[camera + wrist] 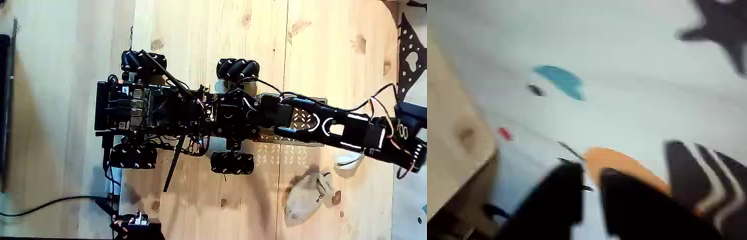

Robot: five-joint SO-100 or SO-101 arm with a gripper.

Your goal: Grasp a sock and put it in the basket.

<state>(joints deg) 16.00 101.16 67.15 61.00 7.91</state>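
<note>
**Jaws over patterned cloth at the right edge**

Jaws (585, 200) appear in the wrist view as two dark blurred fingers with a narrow pale gap between them at the bottom of the picture; the blur keeps me from telling whether they are parted or closed on anything. In the fixed view the jaws are lost among black parts and wires at the far right.

Going left to right in the fixed view: a dark flat object (5, 107) lies along the left border, and open pale wooden tabletop (67, 67) follows it. Next comes the black wheeled robot base (167, 110), its four roller wheels at the corners, a black cable trailing to the lower left. The black arm (347, 130) stretches rightward from the base. Beneath the arm sits the small perforated rectangular basket (283, 155), mostly covered by it. Just past the basket's right end, under the arm, a small white sock (348, 159) peeks out on the wood. Below it, slightly apart, lies a larger beige-grey sock with a brown patch (305, 195). Free wood remains above the arm and along the lower middle.

In the wrist view, wood (452, 130) fills the left edge, and white cloth with blue, red, orange and black marks (617, 70) spreads to the right.
</note>
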